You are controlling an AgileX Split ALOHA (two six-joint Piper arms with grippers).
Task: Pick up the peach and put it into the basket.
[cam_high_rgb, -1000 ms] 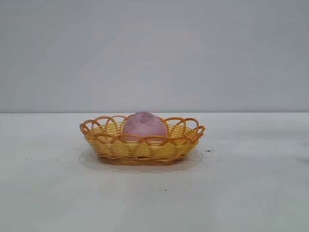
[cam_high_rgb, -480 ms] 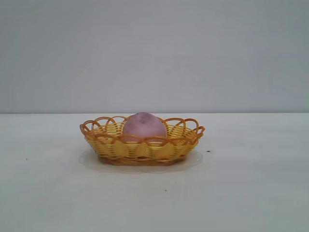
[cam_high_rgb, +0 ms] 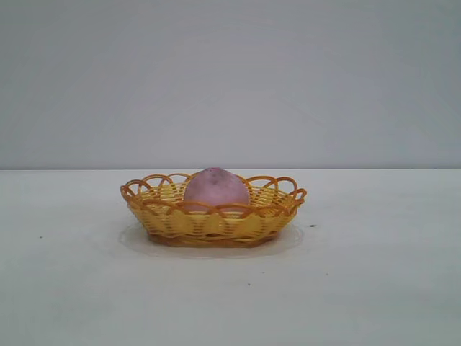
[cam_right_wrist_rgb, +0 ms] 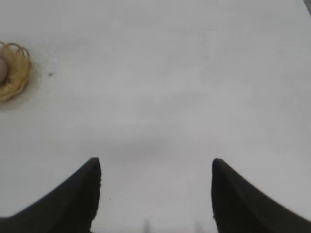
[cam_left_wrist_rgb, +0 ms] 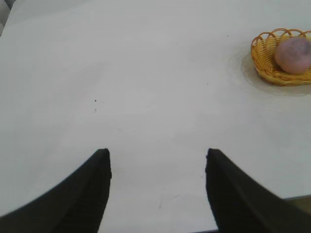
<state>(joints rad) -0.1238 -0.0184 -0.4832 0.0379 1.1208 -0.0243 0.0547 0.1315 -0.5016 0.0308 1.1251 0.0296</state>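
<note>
The dusty-pink peach (cam_high_rgb: 215, 187) lies inside the yellow-orange wicker basket (cam_high_rgb: 216, 222) on the white table. Both also show in the left wrist view, the peach (cam_left_wrist_rgb: 293, 54) in the basket (cam_left_wrist_rgb: 265, 56), far from my left gripper (cam_left_wrist_rgb: 158, 155), which is open and empty over bare table. My right gripper (cam_right_wrist_rgb: 155, 165) is open and empty too, far from the basket (cam_right_wrist_rgb: 17, 77), where a sliver of the peach (cam_right_wrist_rgb: 2, 70) shows at the picture's edge. Neither gripper shows in the exterior view.
The white table (cam_high_rgb: 374, 288) spreads around the basket, with a few small dark specks (cam_high_rgb: 311, 225). A plain grey wall stands behind. The table's edge shows close to the left gripper (cam_left_wrist_rgb: 296, 197).
The basket with the peach has shifted very slightly to the right. A faint shadow around the basket has shrunk.
</note>
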